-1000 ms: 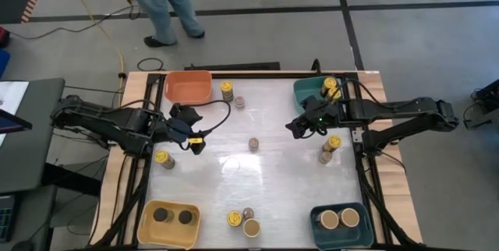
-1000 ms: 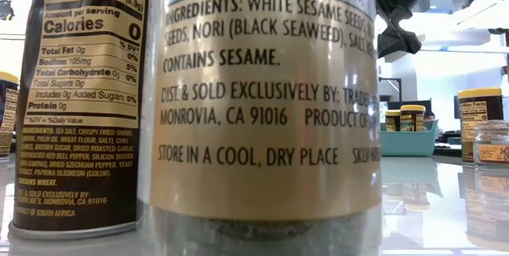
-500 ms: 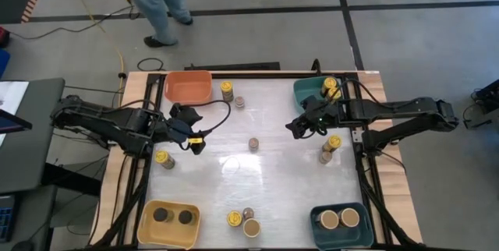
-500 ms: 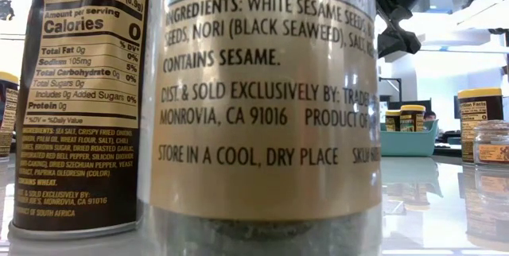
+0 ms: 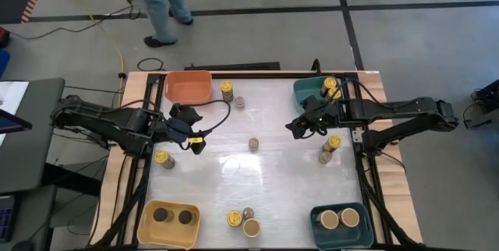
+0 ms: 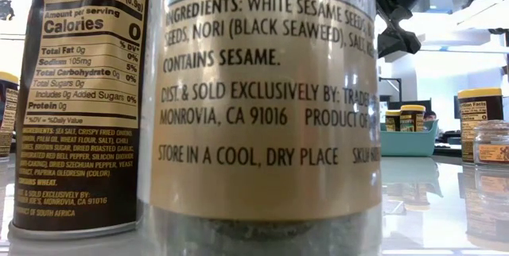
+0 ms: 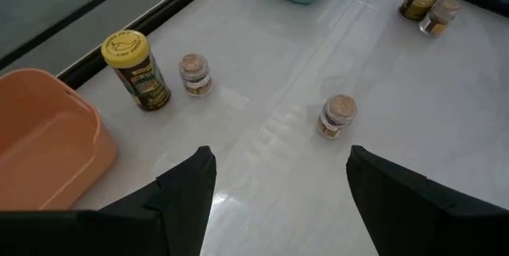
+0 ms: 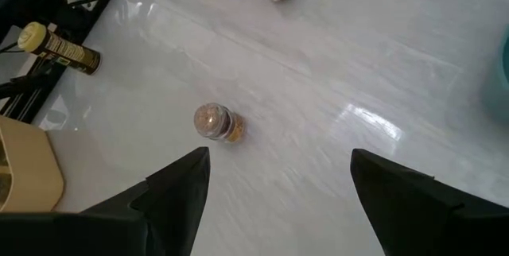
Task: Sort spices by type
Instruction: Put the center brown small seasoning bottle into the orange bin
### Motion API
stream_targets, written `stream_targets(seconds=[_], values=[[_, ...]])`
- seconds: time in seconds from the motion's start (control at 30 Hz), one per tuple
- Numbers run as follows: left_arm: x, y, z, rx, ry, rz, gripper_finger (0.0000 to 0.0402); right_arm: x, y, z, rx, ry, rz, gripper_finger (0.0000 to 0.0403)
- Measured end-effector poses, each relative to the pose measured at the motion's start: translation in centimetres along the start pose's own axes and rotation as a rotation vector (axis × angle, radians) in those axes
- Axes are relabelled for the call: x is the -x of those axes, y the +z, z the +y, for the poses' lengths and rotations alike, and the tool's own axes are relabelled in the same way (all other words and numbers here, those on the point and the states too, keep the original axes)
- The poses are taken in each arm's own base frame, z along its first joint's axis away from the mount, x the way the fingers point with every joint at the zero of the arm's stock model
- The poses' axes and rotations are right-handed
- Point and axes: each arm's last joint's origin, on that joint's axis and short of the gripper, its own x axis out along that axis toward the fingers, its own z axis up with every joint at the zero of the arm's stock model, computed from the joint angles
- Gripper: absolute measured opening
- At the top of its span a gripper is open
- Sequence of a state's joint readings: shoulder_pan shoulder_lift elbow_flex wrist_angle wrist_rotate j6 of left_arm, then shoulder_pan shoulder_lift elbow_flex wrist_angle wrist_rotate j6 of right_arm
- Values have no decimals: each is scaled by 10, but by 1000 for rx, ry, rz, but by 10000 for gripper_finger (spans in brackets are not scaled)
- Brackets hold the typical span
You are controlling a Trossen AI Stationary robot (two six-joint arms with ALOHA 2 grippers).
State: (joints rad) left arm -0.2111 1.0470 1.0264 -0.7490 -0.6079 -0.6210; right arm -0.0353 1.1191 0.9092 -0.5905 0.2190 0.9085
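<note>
Left gripper [image 5: 196, 143] sits at table's nine o'clock, fingers spread, empty. Small grey-topped jar [image 5: 253, 143] stands at table centre, between both grippers, touching neither. Right gripper [image 5: 291, 129] sits at two o'clock, fingers spread, holding nothing

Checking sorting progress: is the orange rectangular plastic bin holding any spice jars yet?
No: in the high view the orange rectangular plastic bin is bare inside, and the nearest yellow-lidded dark jar stands on the table beside it.
</note>
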Motion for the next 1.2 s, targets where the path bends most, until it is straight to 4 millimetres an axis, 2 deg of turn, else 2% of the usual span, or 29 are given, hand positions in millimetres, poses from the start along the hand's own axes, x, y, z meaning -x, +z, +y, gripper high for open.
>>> stream_targets(seconds=[0.9,1.2], values=[[0,0,0,-2,0,1,270,0,0,0,0,0,0,331],[0,0,0,0,0,1,291,0,0,0,1,0,0,331]])
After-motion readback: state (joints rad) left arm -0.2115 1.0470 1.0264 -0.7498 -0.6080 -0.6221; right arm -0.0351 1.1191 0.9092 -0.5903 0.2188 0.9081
